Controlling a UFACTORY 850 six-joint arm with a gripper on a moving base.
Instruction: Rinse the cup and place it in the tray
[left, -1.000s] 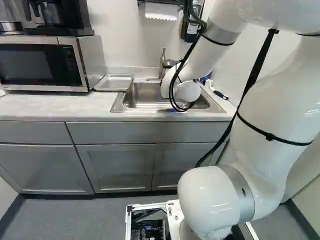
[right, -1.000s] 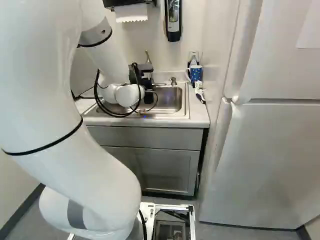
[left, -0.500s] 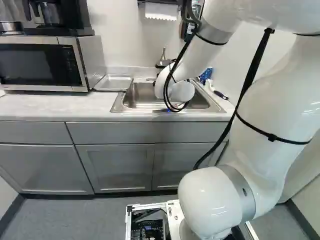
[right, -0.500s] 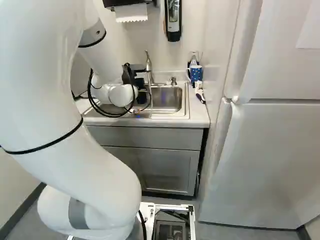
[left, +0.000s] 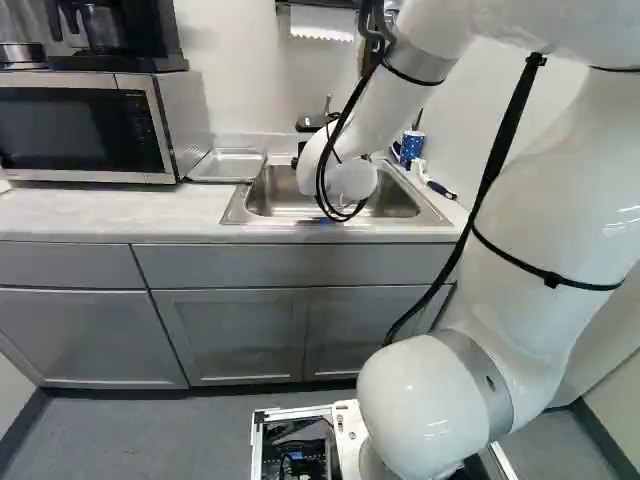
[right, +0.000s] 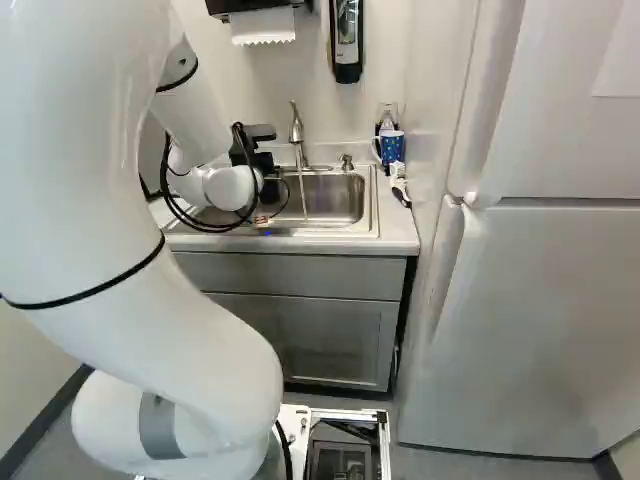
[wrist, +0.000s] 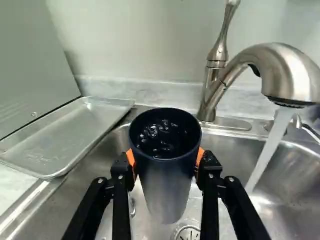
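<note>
Cup first, a tall, dark, round one that tapers toward the base: it's up over the stainless steel sink, mouth upward, pinched by the black two-finger gripper. In the wrist view the gripper has an orange pad on either side of the cup, so yeah, it's got hold of it. There are shiny wet blobs inside, can't tell how much liquid that is. Round metal drain peeks out just past the cup's lower end.

Curved brushed-metal faucet is running, and its clear stream of water comes down beside the cup, well apart from it, straight into the sink.

The shallow silver rectangular tray sits on the pale countertop between the sink and the boxy silver-and-black microwave; nothing's in it, and the cup isn't over it. Over at the sink's other end, near the big white fridge, there's a blue patterned mug, for what it's worth.
</note>
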